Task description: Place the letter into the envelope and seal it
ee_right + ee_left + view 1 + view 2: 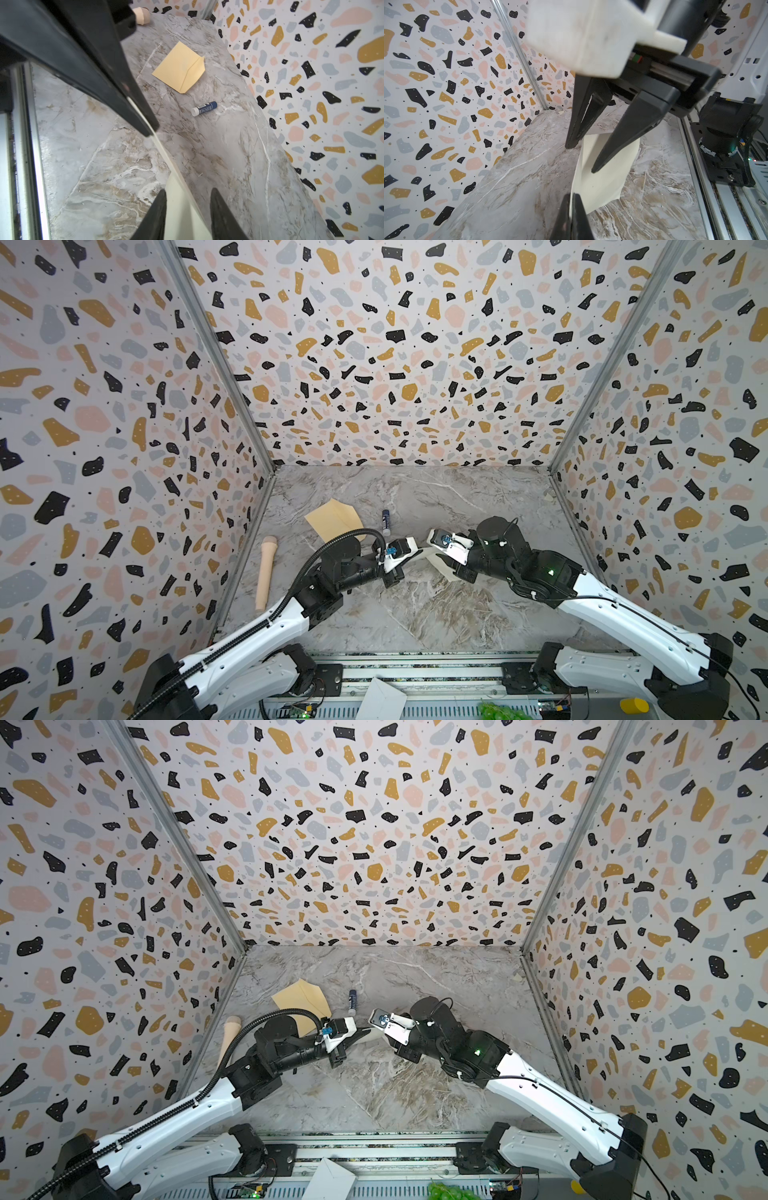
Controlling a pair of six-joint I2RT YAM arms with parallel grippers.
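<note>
Closest to your left wrist camera, the left gripper [572, 196] has its jaws pinched together on one edge of the letter [608, 176]. The cream sheet curls away from that grip above the table [519, 187]; you cannot tell whether its lower corner touches the marble. Your right gripper [189, 191] faces the left one almost tip to tip, with its jaws parted. The far end of the sheet runs between them without being squeezed, so only your left side is carrying the paper. Past the left gripper's tip and off to its outer side, the envelope [178, 66] lies flat on the table, well apart from the letter, and in both top views the left arm's cable crosses in front of its near corner. Between the envelope and the two gripper tips lies a blue glue stick [204, 108] with a white cap, near the left gripper's tip but touching nothing
</note>
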